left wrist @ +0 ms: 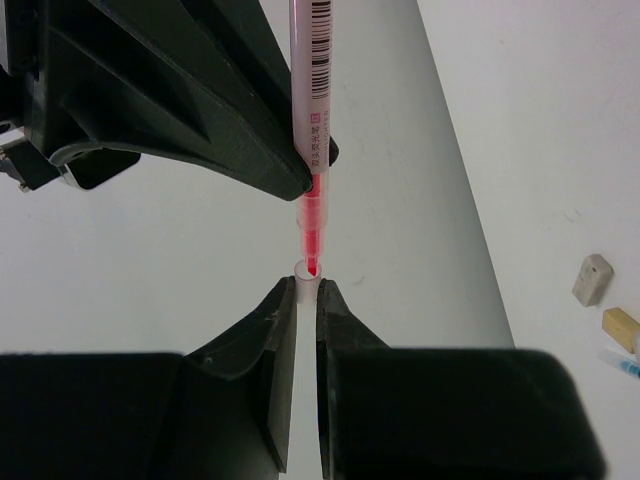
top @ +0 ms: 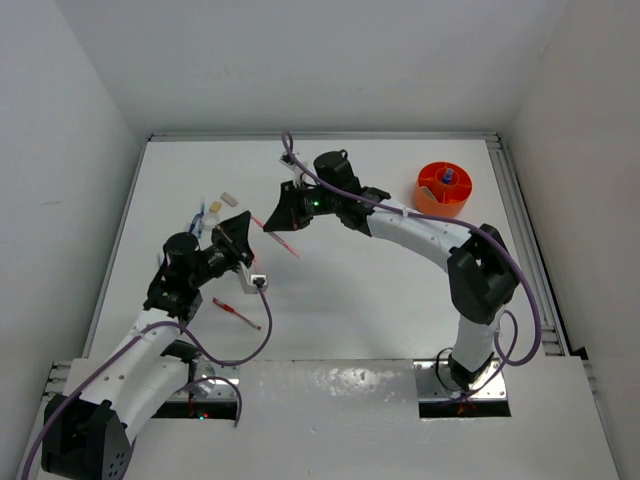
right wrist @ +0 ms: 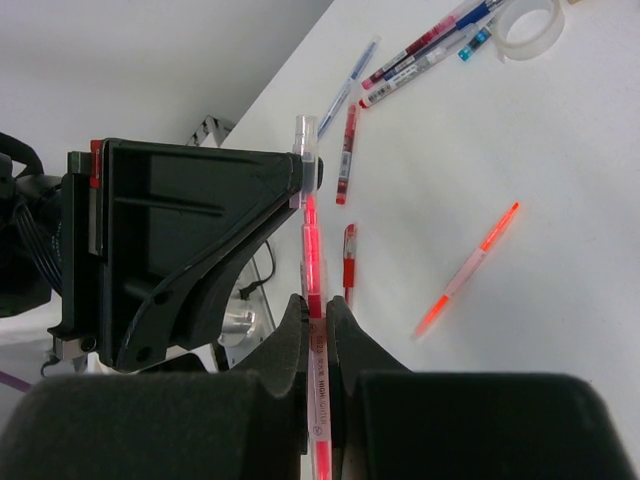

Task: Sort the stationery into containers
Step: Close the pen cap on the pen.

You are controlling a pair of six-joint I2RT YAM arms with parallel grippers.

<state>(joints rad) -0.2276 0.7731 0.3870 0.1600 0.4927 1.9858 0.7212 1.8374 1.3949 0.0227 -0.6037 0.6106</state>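
My right gripper (right wrist: 315,305) is shut on the barrel of a pink highlighter (right wrist: 312,250). The highlighter's red tip points at my left gripper (left wrist: 308,285). That gripper is shut on a clear cap (left wrist: 307,272), and the tip sits just inside the cap's mouth. In the top view the two grippers meet mid-table, left (top: 243,232) and right (top: 280,212). The orange tub (top: 445,188) stands at the far right with a blue-capped bottle (top: 447,178) inside it. A second pink highlighter (right wrist: 468,270) and a red pen (top: 237,313) lie on the table.
Red pens (right wrist: 347,155), a blue-and-white pen (right wrist: 350,90), a bundle of pens (right wrist: 420,50) and a tape roll (right wrist: 530,25) lie at the table's far left. A grey block (left wrist: 593,279) and a beige block (left wrist: 620,327) lie nearby. White walls enclose the table.
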